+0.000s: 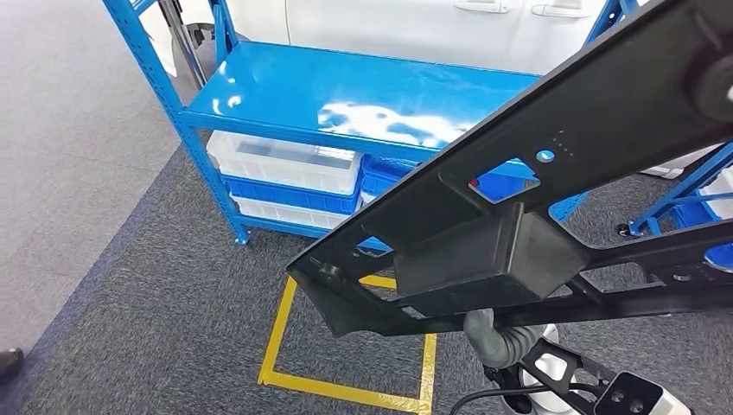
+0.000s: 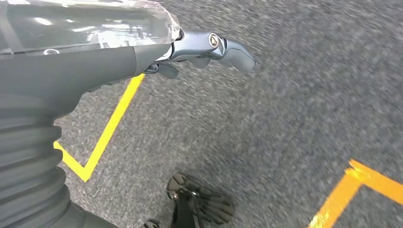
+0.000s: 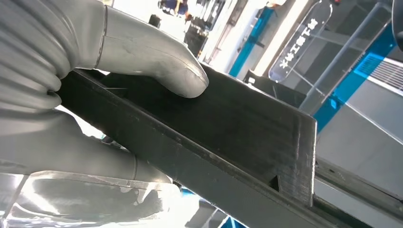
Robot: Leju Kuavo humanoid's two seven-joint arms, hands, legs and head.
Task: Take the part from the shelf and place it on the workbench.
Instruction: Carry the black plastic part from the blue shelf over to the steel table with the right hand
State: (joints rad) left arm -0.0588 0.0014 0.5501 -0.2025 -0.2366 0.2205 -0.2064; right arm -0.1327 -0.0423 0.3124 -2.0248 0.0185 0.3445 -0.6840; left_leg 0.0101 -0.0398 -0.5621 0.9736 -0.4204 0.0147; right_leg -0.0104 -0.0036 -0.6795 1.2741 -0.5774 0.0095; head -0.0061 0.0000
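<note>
Black and long, the part [image 1: 536,199] is off the blue shelf [image 1: 346,95] and slants across the robot's front, clamped at one end by the right hand [image 3: 119,61], thumb pressed on top, while the left hand [image 2: 199,50] hangs empty, fingers apart, over the carpet.

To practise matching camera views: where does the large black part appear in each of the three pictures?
Head view: the black part runs diagonally from lower centre to the upper right corner.
Left wrist view: not in it; carpet and yellow floor tape.
Right wrist view: its edge crosses the middle, gripped by the right hand.
Shared landmark: blue shelf frame.
</note>
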